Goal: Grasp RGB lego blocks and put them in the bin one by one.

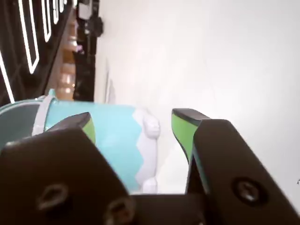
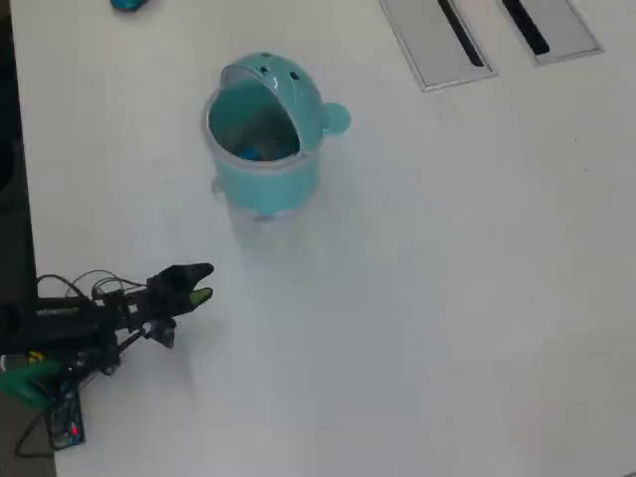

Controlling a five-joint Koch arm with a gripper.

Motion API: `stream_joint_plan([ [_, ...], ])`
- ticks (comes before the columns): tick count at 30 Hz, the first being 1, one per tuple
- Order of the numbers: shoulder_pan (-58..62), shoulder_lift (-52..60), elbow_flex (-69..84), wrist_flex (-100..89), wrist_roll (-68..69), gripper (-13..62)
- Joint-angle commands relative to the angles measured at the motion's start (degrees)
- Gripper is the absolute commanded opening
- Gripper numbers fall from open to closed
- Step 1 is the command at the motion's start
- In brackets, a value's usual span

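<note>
The teal round plastic bin (image 2: pixel 263 174) with its domed flip lid (image 2: pixel 293 89) stands ahead of my gripper (image 2: pixel 199 283) in the overhead view, well apart from it, lid tipped back and mouth open. Inside, low against the near wall, I catch a bright blue patch (image 2: pixel 254 152), likely the blue lego block, though it is too blurred to be sure. No red or yellow-green block shows in either view. Two dot eyes sit on the lid, and a small round ear (image 2: pixel 336 119) pokes out on the bin's right side.

Through the wrist view the bin (image 1: pixel 112 140) fills the space between my fingers, lying sideways in the frame, its white zigzag base toward the right. My gripper (image 1: pixel 133 126) is spread apart, nothing between the green-padded fingertips (image 1: pixel 180 129), only the bin beyond them.

I hover low over the bare white table (image 2: pixel 447 298), my black arm (image 2: pixel 70 323) reaching in from the left edge of the overhead view.

Far beyond the bin, two flat grey slotted panels (image 2: pixel 437 40) lie at the table's top edge, and a small rounded teal-blue object (image 2: pixel 127 4) peeks in at the top left.
</note>
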Motion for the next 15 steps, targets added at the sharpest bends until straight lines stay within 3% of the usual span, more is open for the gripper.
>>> stream_joint_plan([
  [1, 0.0, 3.4, -0.1, -6.5, 0.4, 30.1],
  [15, 0.6, 3.4, 9.8, -11.8, 6.2, 30.2],
])
